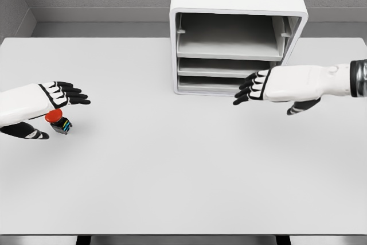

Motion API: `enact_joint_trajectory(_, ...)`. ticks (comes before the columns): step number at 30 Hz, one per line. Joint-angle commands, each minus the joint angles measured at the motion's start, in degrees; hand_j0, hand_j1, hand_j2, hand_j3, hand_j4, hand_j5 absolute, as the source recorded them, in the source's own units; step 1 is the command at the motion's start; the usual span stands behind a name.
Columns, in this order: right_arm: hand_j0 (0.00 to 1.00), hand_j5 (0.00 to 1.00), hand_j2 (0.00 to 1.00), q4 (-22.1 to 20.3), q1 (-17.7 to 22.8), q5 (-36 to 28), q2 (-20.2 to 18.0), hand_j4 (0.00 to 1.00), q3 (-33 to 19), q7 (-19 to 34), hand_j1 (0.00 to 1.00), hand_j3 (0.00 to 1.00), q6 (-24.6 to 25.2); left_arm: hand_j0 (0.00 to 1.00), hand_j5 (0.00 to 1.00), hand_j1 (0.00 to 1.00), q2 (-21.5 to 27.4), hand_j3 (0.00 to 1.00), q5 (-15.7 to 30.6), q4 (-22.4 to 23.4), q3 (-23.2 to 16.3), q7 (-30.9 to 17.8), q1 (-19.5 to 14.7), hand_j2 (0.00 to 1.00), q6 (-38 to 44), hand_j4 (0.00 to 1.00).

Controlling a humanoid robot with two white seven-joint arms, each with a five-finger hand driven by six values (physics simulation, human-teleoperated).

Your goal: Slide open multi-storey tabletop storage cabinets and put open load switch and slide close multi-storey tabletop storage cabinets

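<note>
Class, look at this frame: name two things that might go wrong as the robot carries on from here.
1. The left hand hovers open over the small red-capped load switch; a careless close might tip or push it away.
2. The right hand is at the storage cabinet's lower drawers; its extended fingers might jam against a drawer front.

A white storage cabinet (238, 32) stands at the back of the desk (183, 176). The right hand (261, 87) hovers with fingers extended in front of its lower drawers. At far left, the left hand (49, 101) hangs spread just above a red-capped switch (59, 121).
</note>
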Motion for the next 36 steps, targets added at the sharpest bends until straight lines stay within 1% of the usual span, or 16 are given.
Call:
enact_joint_trajectory(1,1.00,1.00,1.00,0.0,0.0,-0.3,2.2,1.00,0.3,0.0,1.00,1.00,0.1,1.00,1.00,1.00,-0.1,1.00,0.5,-0.2,-0.1,0.0,0.0,1.00,0.1,1.00)
enact_joint_trajectory(3,1.00,1.00,1.00,0.0,-0.7,-0.4,2.1,1.00,0.4,-1.6,1.00,1.00,0.1,1.00,1.00,1.00,-0.1,1.00,0.6,-0.3,0.2,0.0,-0.2,1.00,0.1,1.00)
enact_joint_trajectory(4,1.00,1.00,1.00,0.4,-0.7,-0.4,1.8,1.00,0.6,-5.2,1.00,1.00,0.1,1.00,1.00,1.00,-0.1,1.00,0.7,-0.3,0.2,0.0,-0.2,1.00,0.1,1.00)
enact_joint_trajectory(5,1.00,1.00,1.00,0.5,-0.8,-0.4,1.4,1.00,0.7,-6.3,1.00,1.00,0.1,1.00,1.00,1.00,-0.1,1.00,0.9,-0.4,0.2,0.0,-0.2,1.00,0.1,1.00)
enact_joint_trajectory(7,1.00,1.00,1.00,0.5,-0.7,-0.4,-0.5,1.00,2.9,-6.2,1.00,1.00,0.1,1.00,1.00,1.00,-0.1,1.00,0.8,-0.3,0.2,0.0,-0.1,1.00,0.1,1.00)
enact_joint_trajectory(9,1.00,1.00,1.00,0.5,-0.8,-0.4,-1.0,1.00,3.3,-4.0,1.00,1.00,0.1,1.00,1.00,1.00,-0.9,1.00,0.4,0.1,0.2,0.0,-0.2,1.00,0.1,1.00)
enact_joint_trajectory(11,1.00,1.00,1.00,0.4,-2.0,-0.4,-0.8,1.00,3.3,-3.9,1.00,1.00,0.1,1.00,1.00,1.00,-0.9,1.00,-0.6,0.6,1.4,-0.3,-0.2,1.00,0.1,1.00)
enact_joint_trajectory(12,1.00,1.00,1.00,0.4,-2.2,-0.4,-0.4,1.00,3.3,-3.8,1.00,1.00,0.1,1.00,1.00,1.00,-0.9,1.00,-2.4,1.7,1.4,-0.3,-0.2,1.00,0.1,1.00)
enact_joint_trajectory(15,1.00,1.00,1.00,0.3,-4.4,-0.6,1.3,1.00,3.4,-1.9,1.00,1.00,0.1,1.00,1.00,1.00,-0.5,1.00,-2.8,3.3,1.2,-0.5,-0.1,1.00,0.1,1.00)
enact_joint_trajectory(17,1.00,1.00,1.00,0.4,-4.6,-0.9,3.1,1.00,3.4,-1.9,1.00,1.00,0.1,1.00,1.00,1.00,-1.4,1.00,-5.1,4.1,1.1,-0.5,-0.2,1.00,0.1,1.00)
enact_joint_trajectory(20,1.00,1.00,1.00,0.4,-4.7,-3.8,4.3,1.00,3.4,0.9,1.00,1.00,0.1,1.00,1.00,1.00,-4.3,1.00,-7.3,5.6,0.8,-0.4,-0.4,1.00,0.1,1.00)
enact_joint_trajectory(22,1.00,1.00,1.00,0.4,-5.3,-9.1,4.7,1.00,3.4,3.8,1.00,1.00,0.1,1.00,1.00,1.00,-4.4,1.00,-7.2,7.2,0.8,0.0,-0.5,1.00,0.1,1.00)
enact_joint_trajectory(25,1.00,1.00,1.00,0.5,-5.8,-13.5,4.7,1.00,3.4,3.8,1.00,1.00,0.1,1.00,1.00,1.00,-6.2,1.00,-7.5,9.8,0.7,0.0,-1.8,1.00,0.1,1.00)
enact_joint_trajectory(28,1.00,1.00,1.00,0.7,-6.3,-14.2,6.1,1.00,3.4,3.8,1.00,1.00,0.1,1.00,1.00,1.00,-8.0,1.00,-9.3,10.9,-0.2,0.0,-2.5,1.00,0.1,1.00)
enact_joint_trajectory(32,1.00,1.00,1.00,3.6,-7.5,-14.8,8.2,1.00,2.9,3.8,1.00,1.00,2.5,1.00,1.00,1.00,-8.6,1.00,-9.4,10.9,-2.1,0.0,-3.2,1.00,0.1,1.00)
enact_joint_trajectory(36,1.00,1.00,1.00,5.4,-7.5,-15.4,9.8,1.00,2.9,3.8,1.00,1.00,7.5,1.00,1.00,1.00,-9.7,1.00,-10.6,12.4,-2.4,0.0,-3.3,1.00,0.1,1.00)
